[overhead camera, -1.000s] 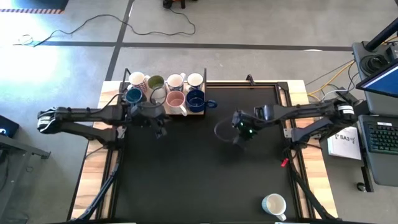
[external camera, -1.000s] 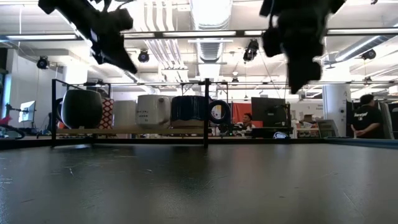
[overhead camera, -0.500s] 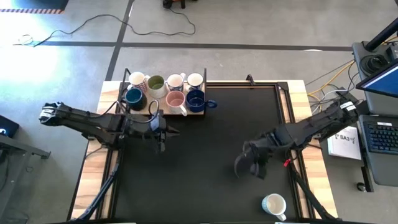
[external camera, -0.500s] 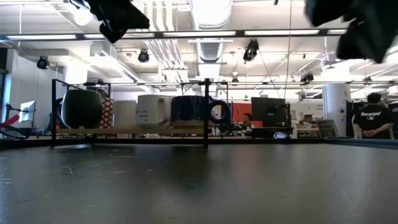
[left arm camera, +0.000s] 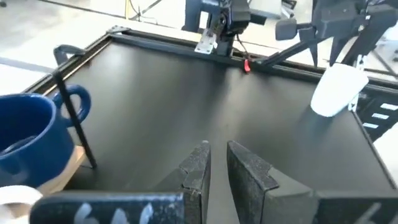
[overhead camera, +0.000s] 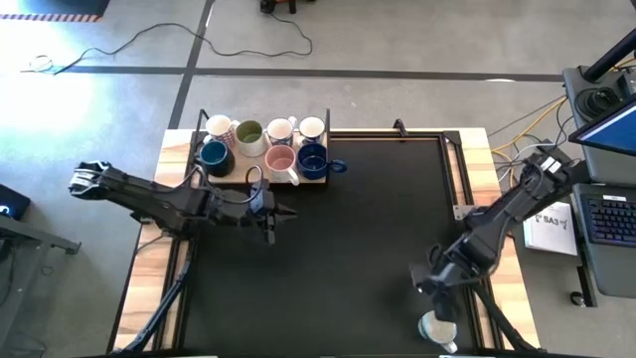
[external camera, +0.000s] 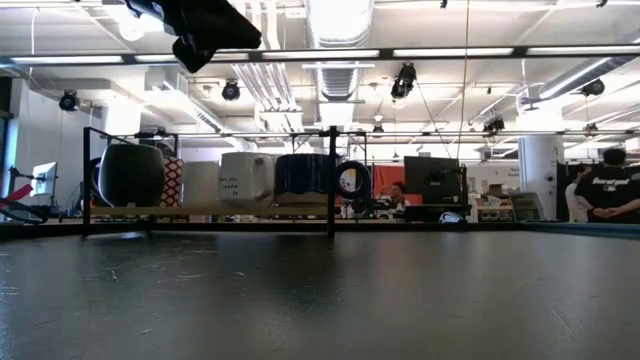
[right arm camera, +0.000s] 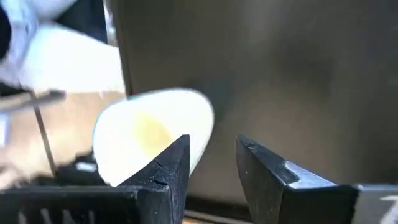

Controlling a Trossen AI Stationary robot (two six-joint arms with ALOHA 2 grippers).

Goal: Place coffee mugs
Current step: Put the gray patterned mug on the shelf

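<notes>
The lone white mug [overhead camera: 437, 328] at the near right edge of the black matte surface [overhead camera: 328, 249] is partly hidden in the high view by the right gripper [overhead camera: 434, 293], which hovers just over it; the right wrist view shows its pale glossy rim blurred, close in front of the gripper's dark fingers [right arm camera: 165, 168], which stand apart and hold nothing. Seven other mugs [overhead camera: 263, 144] sit in a wire-framed rack [overhead camera: 328, 124] on a wooden base at the far left. The left gripper [overhead camera: 270, 221] hangs near that rack, its ridged fingers [left arm camera: 198, 167] nearly together with a narrow gap, gripping nothing.
</notes>
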